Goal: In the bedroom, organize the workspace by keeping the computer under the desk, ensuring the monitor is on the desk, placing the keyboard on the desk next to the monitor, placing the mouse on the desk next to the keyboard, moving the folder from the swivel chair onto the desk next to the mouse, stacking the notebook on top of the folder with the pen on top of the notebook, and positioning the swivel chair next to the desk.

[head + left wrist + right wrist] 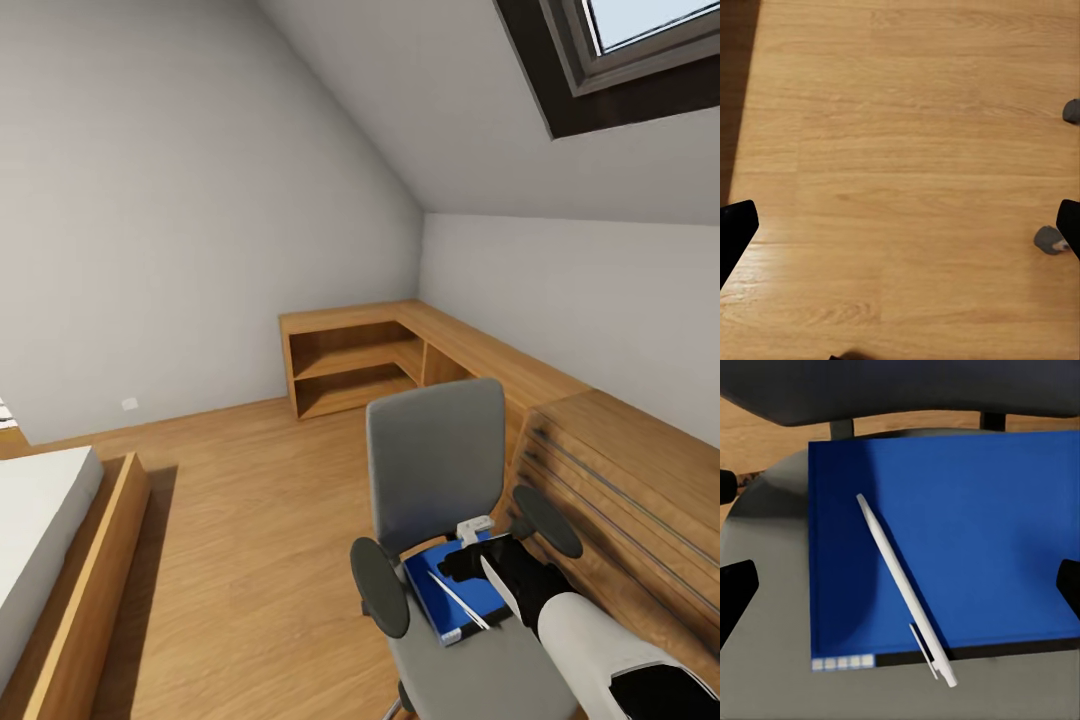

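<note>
No readable text, label, brand, number or sign anywhere. Closest to a marking: a row of small pale squares along the dark edge strip of the folder [945, 540], near the clip end of the pen [904, 585] lying on it, too blurred to read as characters. Blank cover elsewhere on the folder, blank barrel on the pen.

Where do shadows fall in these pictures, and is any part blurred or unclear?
Right wrist view: a soft shadow darkens one side of the folder; the pen casts a thin shadow beside itself and looks slightly soft. Left wrist view: the floor is unevenly lit, with a bright patch at lower left and a dark strip along the upper left edge. Head view: the right claw is a dark shape, its state unclear.
</note>
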You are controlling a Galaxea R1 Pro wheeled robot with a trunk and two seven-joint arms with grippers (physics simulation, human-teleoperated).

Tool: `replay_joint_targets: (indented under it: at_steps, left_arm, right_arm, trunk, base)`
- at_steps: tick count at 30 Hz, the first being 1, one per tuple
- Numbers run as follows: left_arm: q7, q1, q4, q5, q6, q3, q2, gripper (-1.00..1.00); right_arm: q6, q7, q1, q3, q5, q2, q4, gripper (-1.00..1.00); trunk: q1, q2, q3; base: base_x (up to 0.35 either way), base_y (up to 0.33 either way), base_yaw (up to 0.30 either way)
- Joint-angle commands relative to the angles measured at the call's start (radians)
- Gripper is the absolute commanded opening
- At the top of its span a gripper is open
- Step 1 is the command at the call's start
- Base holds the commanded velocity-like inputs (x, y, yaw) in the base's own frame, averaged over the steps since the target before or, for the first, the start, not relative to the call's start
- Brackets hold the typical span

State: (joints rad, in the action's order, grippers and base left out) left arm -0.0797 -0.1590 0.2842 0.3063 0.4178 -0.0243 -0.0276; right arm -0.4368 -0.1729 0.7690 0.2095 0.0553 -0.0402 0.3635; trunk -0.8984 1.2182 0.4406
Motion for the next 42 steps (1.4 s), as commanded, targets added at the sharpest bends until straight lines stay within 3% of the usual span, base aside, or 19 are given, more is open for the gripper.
replay_joint_targets:
  at_steps: [1,12,22,24,25,26,28,31,33,34,35,37,42]
  left_arm:
    - [-0.003,-0.001,0.000,-0.004,0.003,-0.002,-0.001,1.00]
    - [-0.004,-0.001,0.001,-0.001,0.003,-0.003,-0.002,1.00]
    - [-0.005,-0.001,0.001,0.000,0.003,-0.005,-0.002,1.00]
    - [-0.008,-0.001,0.015,0.002,-0.001,-0.008,0.015,1.00]
    - [-0.009,-0.001,0.056,0.002,-0.010,-0.009,0.042,1.00]
    - [-0.009,-0.001,0.074,0.003,-0.016,-0.010,0.050,1.00]
    - [-0.009,-0.001,0.155,0.005,-0.072,-0.010,0.072,1.00]
    - [-0.009,-0.001,0.215,0.006,-0.152,-0.012,0.080,1.00]
    - [-0.010,-0.001,0.300,0.015,-0.268,-0.022,0.084,1.00]
    - [-0.010,-0.001,0.325,0.018,-0.295,-0.026,0.085,1.00]
    - [-0.010,-0.001,0.401,0.028,-0.378,-0.044,0.086,1.00]
    - [-0.011,-0.001,0.491,0.034,-0.471,-0.067,0.084,1.00]
    - [-0.013,-0.001,0.501,0.043,-0.524,-0.084,0.081,1.00]
  right_arm:
    - [-0.007,-0.005,0.000,0.003,0.006,-0.001,0.002,1.00]
    - [-0.064,-0.005,0.000,0.004,0.012,0.000,0.002,1.00]
    - [-0.098,-0.005,0.000,0.003,0.012,0.002,0.003,1.00]
    - [-0.097,-0.005,0.000,0.004,0.012,0.002,0.004,1.00]
    - [-0.097,-0.005,0.000,0.003,0.012,0.002,0.005,1.00]
    - [-0.097,-0.005,0.000,0.003,0.012,0.002,0.005,1.00]
    - [-0.097,-0.005,0.000,0.004,0.012,0.003,0.004,1.00]
    - [-0.097,-0.005,0.000,0.004,0.012,0.003,0.005,1.00]
    - [-0.098,-0.005,0.000,0.003,0.012,0.003,0.005,1.00]
    - [-0.098,-0.005,0.000,0.003,0.012,0.003,0.005,1.00]
    - [-0.098,-0.005,0.000,0.004,0.012,0.003,0.005,1.00]
    - [-0.098,-0.005,0.000,0.004,0.012,0.003,0.005,1.00]
    - [-0.099,-0.005,0.000,0.002,0.011,0.003,0.006,1.00]
  trunk:
    - [0.000,0.001,0.001]
    - [0.000,0.001,0.001]
    - [-0.038,0.071,0.032]
    - [-0.046,0.085,0.039]
    - [-0.050,0.092,0.042]
    - [-0.054,0.099,0.045]
    - [-0.061,0.113,0.051]
    - [-0.073,0.134,0.061]
    - [-0.081,0.148,0.067]
    - [-0.084,0.155,0.070]
    - [-0.088,0.162,0.073]
    - [-0.088,0.162,0.073]
    - [-0.088,0.162,0.073]
  base:
    - [0.007,0.000,0.000]
    - [0.002,0.000,0.000]
    - [0.000,0.000,0.000]
    - [0.000,0.000,0.000]
    - [0.000,0.000,0.000]
    - [0.000,0.000,0.000]
    - [0.000,0.000,0.000]
    - [0.000,0.000,0.000]
    - [0.000,0.000,0.000]
    - [0.000,0.000,0.000]
    - [0.000,0.000,0.000]
    - [0.000,0.000,0.000]
    - [0.000,0.000,0.000]
